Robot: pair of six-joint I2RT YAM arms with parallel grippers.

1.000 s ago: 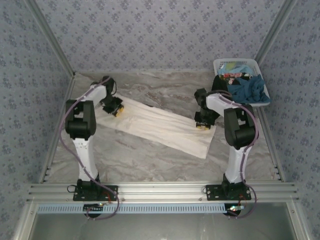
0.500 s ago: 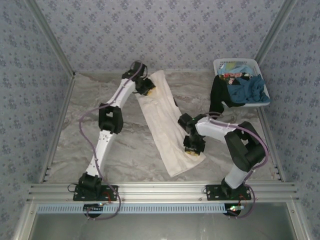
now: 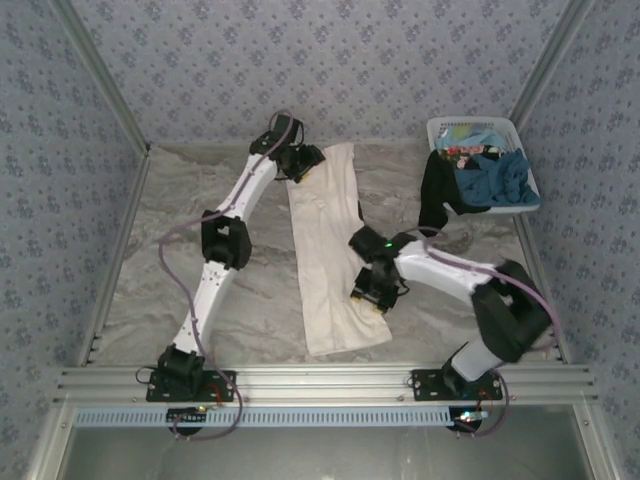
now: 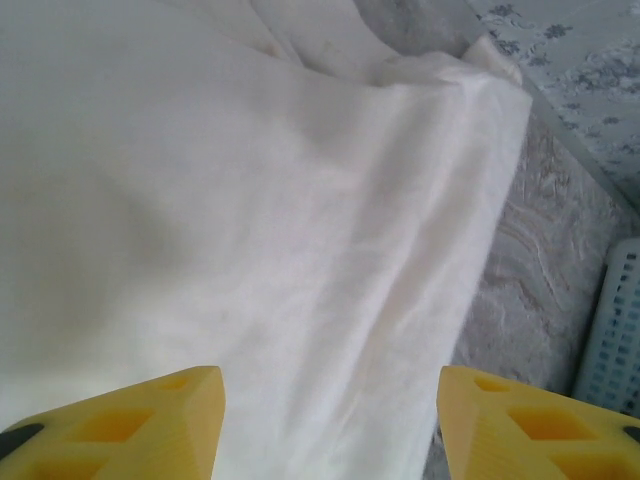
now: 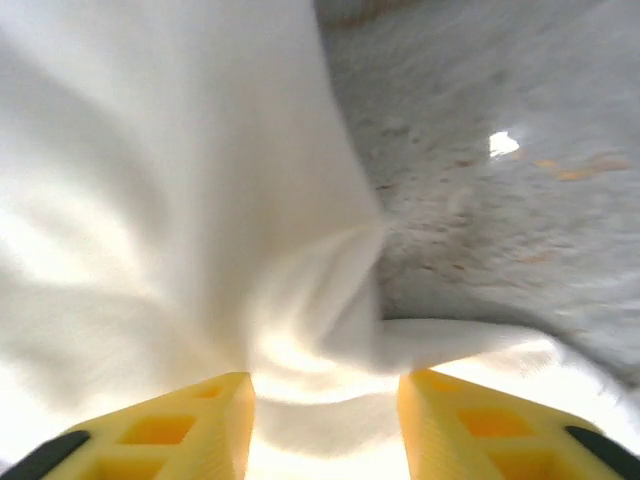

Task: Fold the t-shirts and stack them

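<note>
One long off-white cloth t-shirt (image 3: 328, 250) lies as a strip on the grey marbled table (image 3: 160, 250). The left gripper (image 4: 330, 400) is over its far end, jaws apart and empty. The right gripper (image 5: 325, 400) straddles a bunched fold near the near end, jaws parted, and it is too blurred to tell whether they pinch it.

Off-white t-shirt (image 3: 328, 250), grey marbled table (image 3: 160, 250) — floral blue-grey walls (image 3: 300, 60)

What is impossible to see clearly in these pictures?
Right wrist view: motion blur; whether the right end effector pinches the off-white t-shirt is unclear.
Top view: garments in the white basket overlap; their number is unclear.
Left wrist view: basket cut off by the edge.
</note>
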